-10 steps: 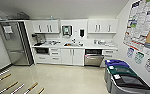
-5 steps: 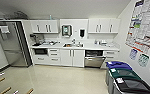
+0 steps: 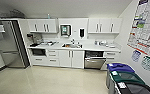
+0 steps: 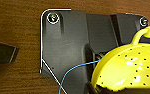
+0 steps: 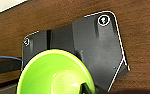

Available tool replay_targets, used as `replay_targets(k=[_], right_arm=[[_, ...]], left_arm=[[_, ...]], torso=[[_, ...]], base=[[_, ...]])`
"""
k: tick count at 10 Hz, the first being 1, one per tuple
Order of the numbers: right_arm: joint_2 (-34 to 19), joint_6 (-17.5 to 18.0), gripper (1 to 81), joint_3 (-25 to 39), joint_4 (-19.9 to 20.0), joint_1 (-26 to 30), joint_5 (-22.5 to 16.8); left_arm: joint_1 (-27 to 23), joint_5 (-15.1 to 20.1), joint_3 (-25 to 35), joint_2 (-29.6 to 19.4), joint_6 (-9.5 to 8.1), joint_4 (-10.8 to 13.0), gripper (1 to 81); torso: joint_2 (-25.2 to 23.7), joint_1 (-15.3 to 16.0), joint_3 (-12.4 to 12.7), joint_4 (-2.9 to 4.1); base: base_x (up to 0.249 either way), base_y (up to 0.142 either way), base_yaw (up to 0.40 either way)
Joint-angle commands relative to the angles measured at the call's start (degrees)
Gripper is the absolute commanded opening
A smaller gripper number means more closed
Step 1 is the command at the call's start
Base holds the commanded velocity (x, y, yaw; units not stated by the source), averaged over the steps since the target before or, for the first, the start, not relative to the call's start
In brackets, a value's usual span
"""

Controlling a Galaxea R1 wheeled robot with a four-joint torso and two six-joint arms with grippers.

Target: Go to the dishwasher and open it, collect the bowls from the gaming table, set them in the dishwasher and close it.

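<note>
I'm driving toward the dishwasher (image 3: pixel 95 59), right of the sink (image 3: pixel 71 45); its door looks ajar. Yellow colander (image 4: pixel 130 70) and green bowl (image 5: pixel 56 74) sit by the wrists; either hand's grip I cannot tell.

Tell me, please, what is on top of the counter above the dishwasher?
On the white counter above the dishwasher stand a few small items near the wall, too blurred to name. The dishwasher's top shows dark, and its inside cannot be made out.

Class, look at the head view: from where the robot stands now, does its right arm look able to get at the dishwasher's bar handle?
Probably not yet. The dishwasher is across a stretch of floor, at the far counter, and the right wrist view shows a green bowl at that arm's gripper.
</note>
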Motion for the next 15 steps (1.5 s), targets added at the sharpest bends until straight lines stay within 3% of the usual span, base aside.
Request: replay_targets(k=[1,6,15], right_arm=[[-1.1,-0.1,1.0,0.4,-0.6,2.4,-3.4],[-1.0,-0.1,1.0,0.4,-0.6,2.7,-3.4],[-0.8,-0.2,1.0,0.3,-0.7,3.0,-3.5]], left_arm=[[-2.8,3.0,0.0,-0.4,0.15,0.3,1.0],[-2.7,3.0,0.0,-0.5,0.15,0.3,1.0],[-2.7,3.1,0.0,-0.4,0.15,0.3,1.0]], torso=[[0.0,0.0,0.0,0.00],[0.0,0.0,0.0,0.00],[0.0,0.0,0.0,0.00]], base=[[0.191,-0.075,0.000],[0.180,-0.071,0.000],[0.190,0.000,0.000]])
